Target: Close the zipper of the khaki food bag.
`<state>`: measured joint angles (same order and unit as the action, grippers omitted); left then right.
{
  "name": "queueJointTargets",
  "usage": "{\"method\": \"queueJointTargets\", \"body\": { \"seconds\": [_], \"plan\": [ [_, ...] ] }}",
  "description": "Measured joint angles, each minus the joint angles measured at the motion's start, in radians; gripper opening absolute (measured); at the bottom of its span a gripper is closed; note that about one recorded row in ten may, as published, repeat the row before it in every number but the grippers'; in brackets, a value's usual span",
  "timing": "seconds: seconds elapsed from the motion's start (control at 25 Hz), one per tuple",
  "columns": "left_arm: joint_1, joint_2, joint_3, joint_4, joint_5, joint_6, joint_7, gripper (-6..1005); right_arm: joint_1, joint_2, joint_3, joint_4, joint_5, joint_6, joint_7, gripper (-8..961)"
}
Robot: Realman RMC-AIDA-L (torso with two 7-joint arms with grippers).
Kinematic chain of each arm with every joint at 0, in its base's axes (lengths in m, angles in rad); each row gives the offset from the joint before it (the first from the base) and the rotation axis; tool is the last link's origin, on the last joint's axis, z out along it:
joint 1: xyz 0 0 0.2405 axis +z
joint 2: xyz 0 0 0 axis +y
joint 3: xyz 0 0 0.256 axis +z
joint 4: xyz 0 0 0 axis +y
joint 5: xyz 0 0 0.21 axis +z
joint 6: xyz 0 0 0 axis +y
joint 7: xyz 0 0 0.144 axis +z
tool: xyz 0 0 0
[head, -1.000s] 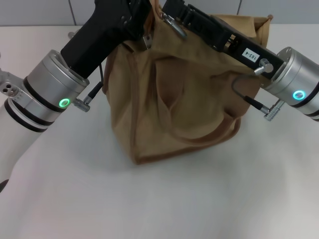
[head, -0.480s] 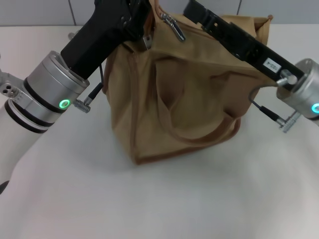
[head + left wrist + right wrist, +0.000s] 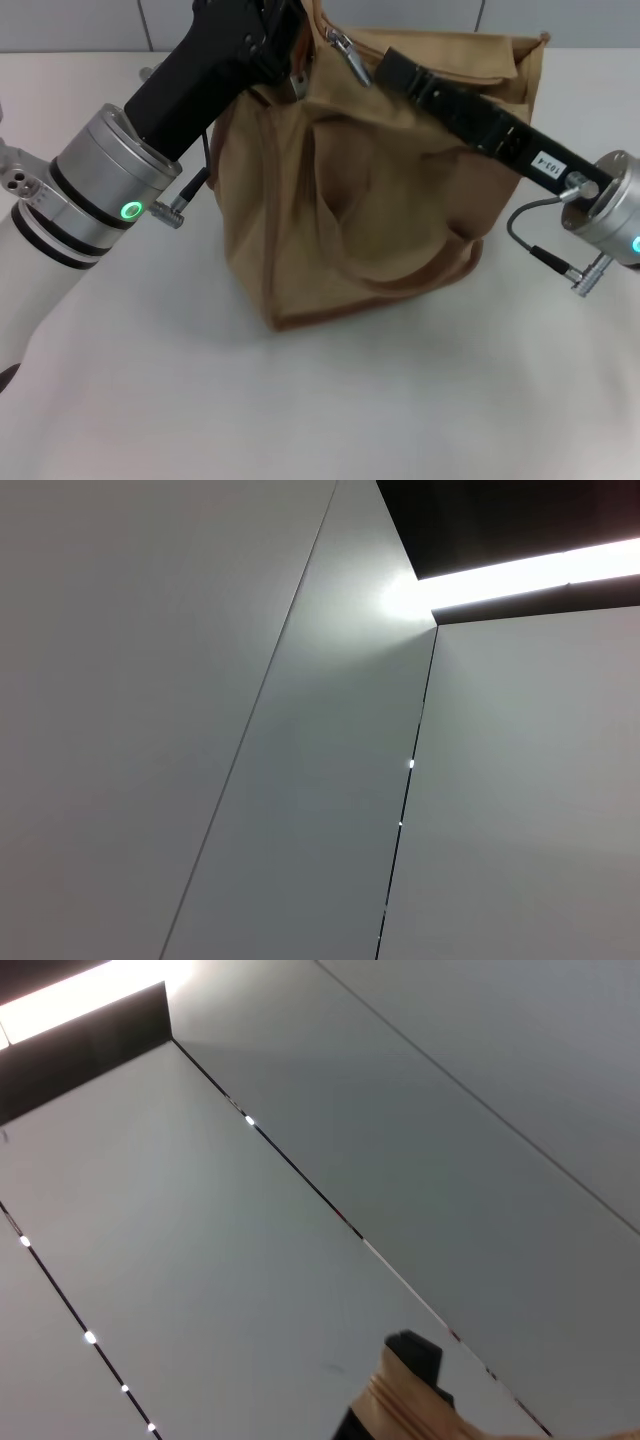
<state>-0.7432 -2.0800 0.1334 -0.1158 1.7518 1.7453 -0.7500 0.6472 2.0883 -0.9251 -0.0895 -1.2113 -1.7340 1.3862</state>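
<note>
The khaki food bag (image 3: 380,200) stands upright on the white table, its looped handle hanging down the front. The zipper's silver slider and pull tab (image 3: 347,52) sit at the left end of the bag's top. My left gripper (image 3: 292,72) is at that top left corner, right beside the slider, shut on the bag's fabric edge and holding it up. My right gripper (image 3: 392,65) lies across the bag's top, a short way right of the slider and apart from it. The right wrist view shows a strip of khaki fabric (image 3: 400,1410).
The white table (image 3: 300,400) spreads in front of the bag and to both sides. A grey tiled wall (image 3: 80,25) runs behind it. Both wrist views face ceiling panels and a light strip (image 3: 520,575).
My right gripper has drawn back to the right along the bag's top, away from the slider, and its arm has dropped lower. The left gripper and the bag have stayed put.
</note>
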Motion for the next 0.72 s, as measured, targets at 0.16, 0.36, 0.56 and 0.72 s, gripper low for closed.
{"method": "queueJointTargets", "body": {
  "seconds": [0.16,0.36,0.56,0.72],
  "plan": [
    [-0.002,0.0,0.0,-0.002,0.0,0.001,0.0,21,0.008,0.002,-0.001,-0.002,-0.009,0.029,0.005,497],
    [-0.002,0.0,0.0,-0.002,0.001,0.001,0.0,21,0.018,0.002,-0.003,-0.008,-0.012,0.028,0.012,480],
    [-0.004,0.0,0.0,-0.002,0.002,0.001,0.0,21,0.033,0.003,-0.011,-0.009,-0.013,0.022,0.012,441],
    [-0.004,0.0,0.0,-0.002,0.002,0.0,0.0,21,0.041,0.003,-0.022,-0.009,-0.013,0.017,0.012,409]
  ]
}}
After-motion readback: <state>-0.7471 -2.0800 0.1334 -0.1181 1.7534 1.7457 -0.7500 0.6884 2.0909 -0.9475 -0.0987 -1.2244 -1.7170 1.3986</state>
